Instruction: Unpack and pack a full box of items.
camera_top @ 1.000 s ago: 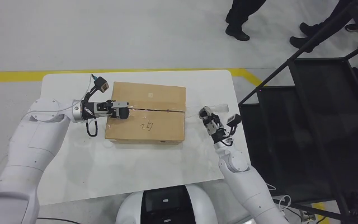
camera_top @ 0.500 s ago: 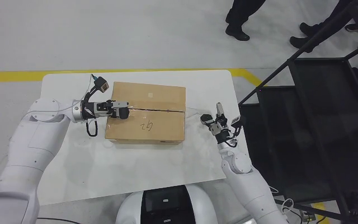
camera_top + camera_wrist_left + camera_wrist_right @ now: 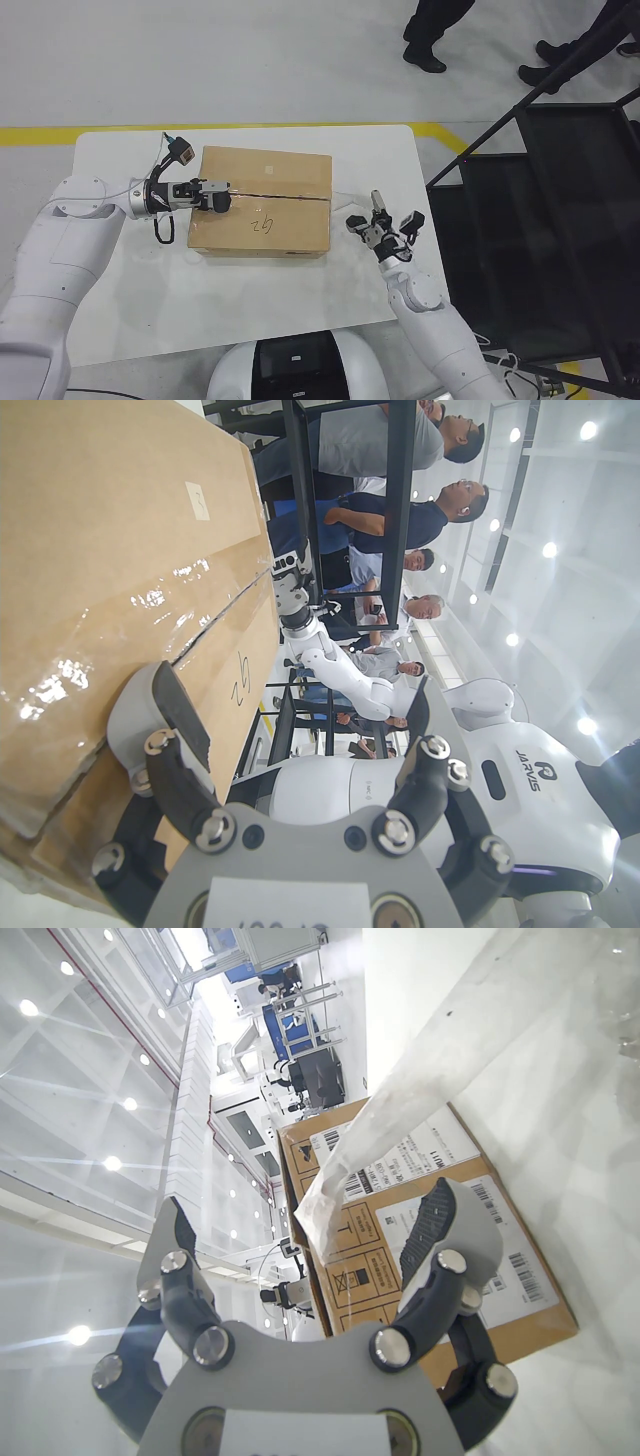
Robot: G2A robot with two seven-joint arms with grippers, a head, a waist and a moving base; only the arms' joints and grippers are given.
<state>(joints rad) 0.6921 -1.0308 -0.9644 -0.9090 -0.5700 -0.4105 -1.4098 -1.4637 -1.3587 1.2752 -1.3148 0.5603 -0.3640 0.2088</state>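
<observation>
A closed cardboard box [image 3: 262,215] with a taped centre seam sits mid-table. My left gripper [image 3: 215,193] is at the box's left end, over the seam, and stands open [image 3: 295,720]: one finger [image 3: 175,705] rests on the box top, the other is in the air. My right gripper [image 3: 372,224] hovers just off the box's right end and is open [image 3: 305,1228]. A peeled strip of clear tape [image 3: 400,1093] sticks out from the box's right end, in front of the right fingers and not clamped. The labelled end of the box [image 3: 530,1278] faces that gripper.
The white table [image 3: 130,290] has bare surface in front of and left of the box. A black metal rack [image 3: 540,220] stands close to the table's right edge. The right arm [image 3: 295,610] shows beyond the box's far end in the left wrist view.
My right gripper has shifted a little toward the box and the table's near side and has turned at the wrist. The left arm and the box have stayed put.
</observation>
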